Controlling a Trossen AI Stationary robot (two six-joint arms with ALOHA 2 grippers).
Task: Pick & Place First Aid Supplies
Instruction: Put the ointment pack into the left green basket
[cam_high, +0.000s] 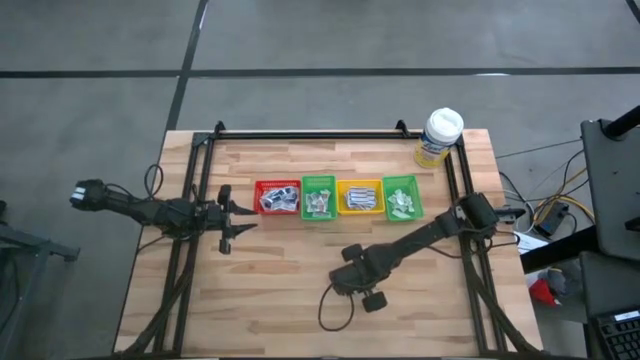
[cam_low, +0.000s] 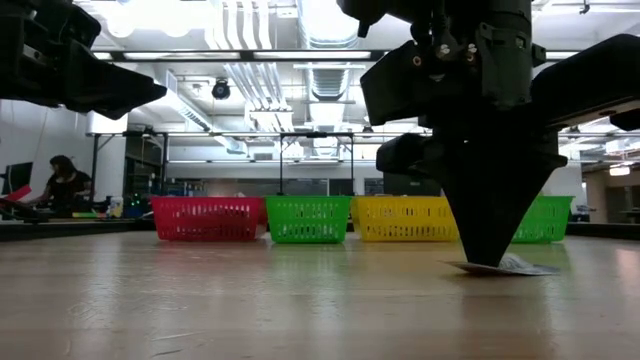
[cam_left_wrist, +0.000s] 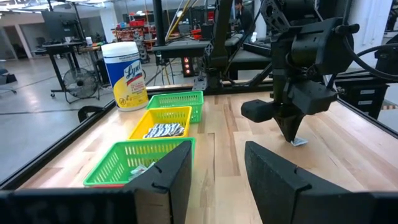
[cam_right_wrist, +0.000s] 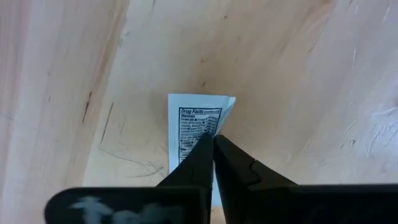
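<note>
The right claw (cam_right_wrist: 213, 146) is pressed down on the table (cam_high: 280, 300), fingers together on a flat white packet (cam_right_wrist: 194, 118) lying in front of the bins (cam_high: 340, 197). The packet is judged light, thin and flexible; grip one edge firmly. The left claw (cam_left_wrist: 214, 177) waits, fingers apart, beside the red bin (cam_high: 277, 196).

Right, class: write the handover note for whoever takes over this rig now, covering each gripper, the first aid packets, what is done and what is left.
Right gripper: shut on a small flat white paper packet with black print, which lies on the wooden table in front of the bins.
Left gripper: open, empty, waiting beside the red plastic bin.
Done: packets already lie in the red, left green, yellow and right green bins.
Left: lift this packet and drop it in a bin; which one I cannot tell.
</note>
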